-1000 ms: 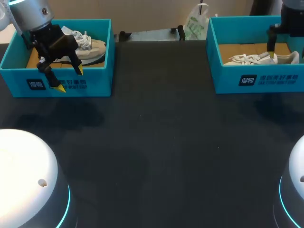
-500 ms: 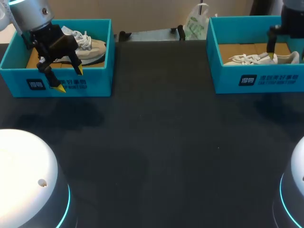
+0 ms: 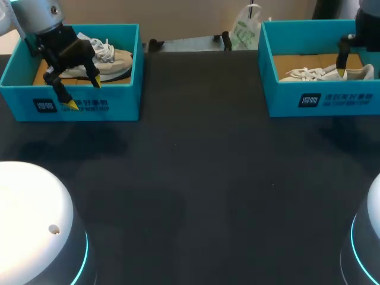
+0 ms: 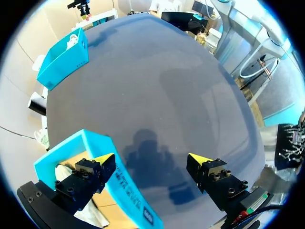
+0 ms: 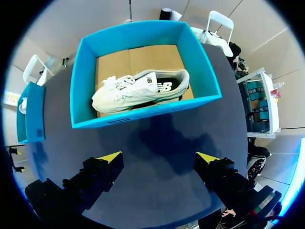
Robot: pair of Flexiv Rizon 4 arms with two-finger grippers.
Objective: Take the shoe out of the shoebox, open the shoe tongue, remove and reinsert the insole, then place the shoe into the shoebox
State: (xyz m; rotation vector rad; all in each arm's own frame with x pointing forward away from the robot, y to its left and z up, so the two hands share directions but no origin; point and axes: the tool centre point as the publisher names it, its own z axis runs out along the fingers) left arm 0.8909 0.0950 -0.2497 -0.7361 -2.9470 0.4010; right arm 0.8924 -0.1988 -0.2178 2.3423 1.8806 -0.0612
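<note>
A beige shoe lies in the blue shoebox at the table's far left. My left gripper hangs open over that box's front wall. In the left wrist view the left gripper has one finger above the box wall and the other above bare table. A white shoe lies sole down in the second blue shoebox at the far right. My right gripper is open high above the table, with the white shoe and its box ahead of its fingers. One right fingertip shows by the shoe's middle.
The dark table stretches between the two boxes. A white plastic bag lies at the back edge, between the boxes. The bases of my two arms stand at the near corners.
My left gripper has risen and drawn back a little over the left box. The right gripper has shifted slightly to the right above its box. Both stay open.
</note>
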